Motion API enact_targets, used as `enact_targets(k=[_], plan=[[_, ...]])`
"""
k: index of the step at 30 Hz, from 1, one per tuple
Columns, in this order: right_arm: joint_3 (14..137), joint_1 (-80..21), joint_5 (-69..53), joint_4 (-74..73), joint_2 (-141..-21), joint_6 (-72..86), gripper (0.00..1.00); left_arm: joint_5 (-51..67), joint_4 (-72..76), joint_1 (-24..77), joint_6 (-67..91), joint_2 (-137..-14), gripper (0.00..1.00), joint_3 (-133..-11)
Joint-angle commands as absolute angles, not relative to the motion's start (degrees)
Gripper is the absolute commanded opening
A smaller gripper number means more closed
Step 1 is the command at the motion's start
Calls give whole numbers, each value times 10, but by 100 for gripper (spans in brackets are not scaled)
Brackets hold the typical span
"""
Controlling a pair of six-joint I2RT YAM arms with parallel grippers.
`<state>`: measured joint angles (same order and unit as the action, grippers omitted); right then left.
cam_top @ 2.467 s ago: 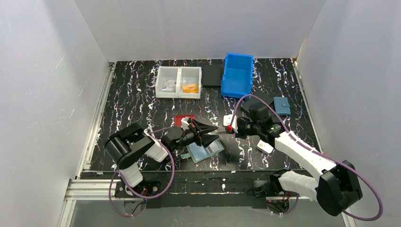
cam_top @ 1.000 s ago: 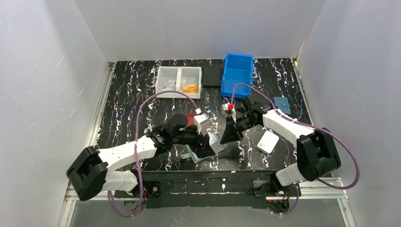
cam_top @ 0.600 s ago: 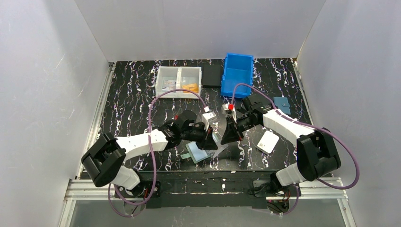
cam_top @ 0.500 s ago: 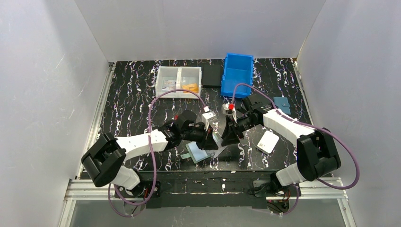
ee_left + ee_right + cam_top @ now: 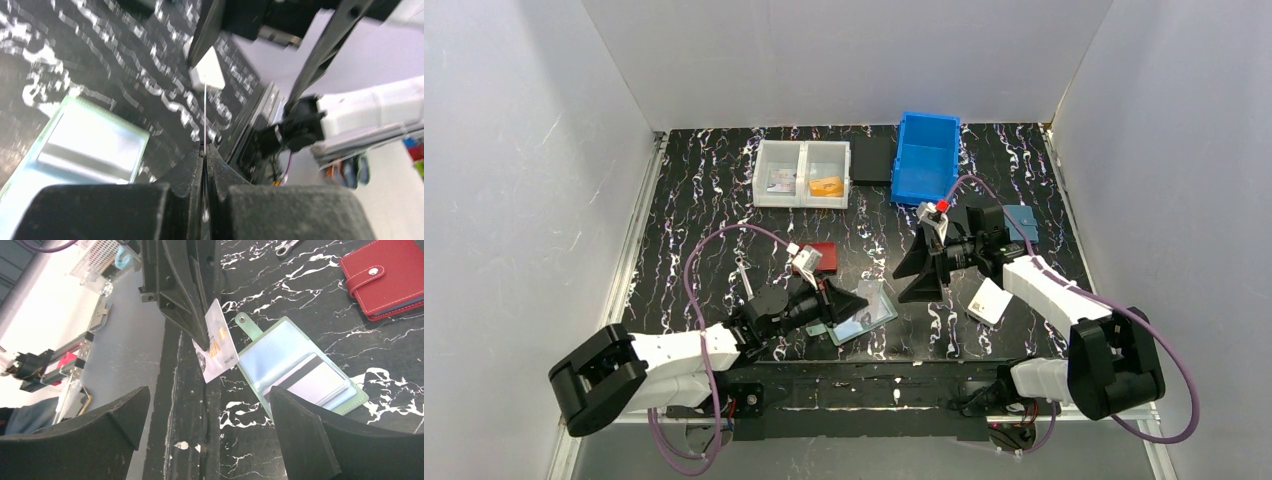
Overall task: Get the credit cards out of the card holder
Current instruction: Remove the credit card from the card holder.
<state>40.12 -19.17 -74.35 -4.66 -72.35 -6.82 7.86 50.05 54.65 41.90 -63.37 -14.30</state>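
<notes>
The sage-green card holder (image 5: 865, 319) lies open on the table, with pale cards still tucked in its inner pockets (image 5: 312, 380). My left gripper (image 5: 860, 300) hovers just over its near-left side, shut on a pale credit card (image 5: 218, 348) with a gold chip. In the left wrist view that card (image 5: 205, 112) shows edge-on between the pressed fingers. My right gripper (image 5: 918, 273) is to the right of the holder, its fingers (image 5: 119, 421) spread wide with nothing between them.
A red wallet (image 5: 822, 256) lies behind the holder and a white box (image 5: 990, 299) to its right. At the back stand a clear divided tray (image 5: 802, 196) holding an orange card (image 5: 827, 185), a black pad (image 5: 872, 158), a blue bin (image 5: 926, 158) and a blue wallet (image 5: 1022, 222).
My left gripper shut on the card and drew back toward the near left with it. My right gripper opened, let the card go and moved up.
</notes>
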Motion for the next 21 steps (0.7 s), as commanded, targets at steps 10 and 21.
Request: enact_targets(k=[10, 21], plan=[[418, -231, -781, 26, -764, 19, 83, -62, 808, 583, 437, -782, 0, -203], [430, -232, -777, 27, -768, 18, 5, -73, 808, 584, 441, -775, 0, -185]])
